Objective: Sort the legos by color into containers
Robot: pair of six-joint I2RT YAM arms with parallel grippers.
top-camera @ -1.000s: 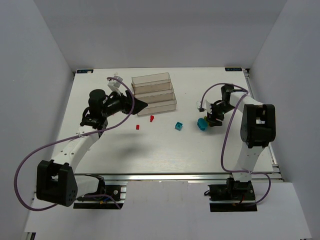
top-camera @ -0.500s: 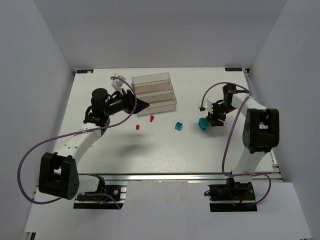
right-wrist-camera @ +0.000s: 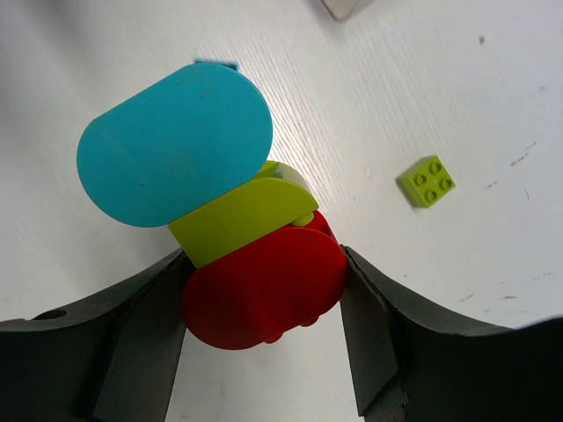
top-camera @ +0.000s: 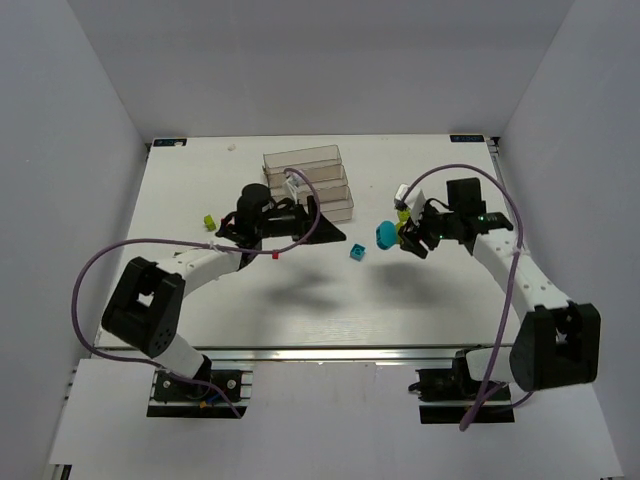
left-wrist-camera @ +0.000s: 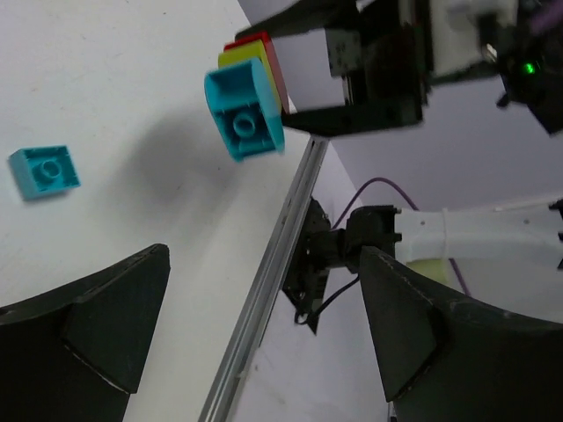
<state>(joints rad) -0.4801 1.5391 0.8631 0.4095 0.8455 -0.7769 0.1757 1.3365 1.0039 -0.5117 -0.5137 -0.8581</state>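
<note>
My right gripper [top-camera: 408, 238] is shut on a stack of legos [top-camera: 388, 236] held above the table: a cyan piece [right-wrist-camera: 176, 145], a yellow-green piece [right-wrist-camera: 237, 220] and a red piece [right-wrist-camera: 264, 290], with the jaws pressing on the red one. My left gripper [top-camera: 330, 233] is open and empty, pointing at that stack [left-wrist-camera: 251, 97] from the left. A small cyan brick [top-camera: 355, 252] lies on the table between the grippers. The clear containers [top-camera: 305, 180] stand in a stepped row behind the left gripper.
A loose yellow-green brick [top-camera: 208, 221] lies at the left and a red one [top-camera: 273, 256] shows under the left arm. Another yellow-green brick [right-wrist-camera: 428, 180] lies near the right gripper. Purple cables loop over both arms.
The left arm swung right from beside the containers to the table's middle, uncovering the yellow-green brick at the left. The right arm carried the stack leftward toward it.
</note>
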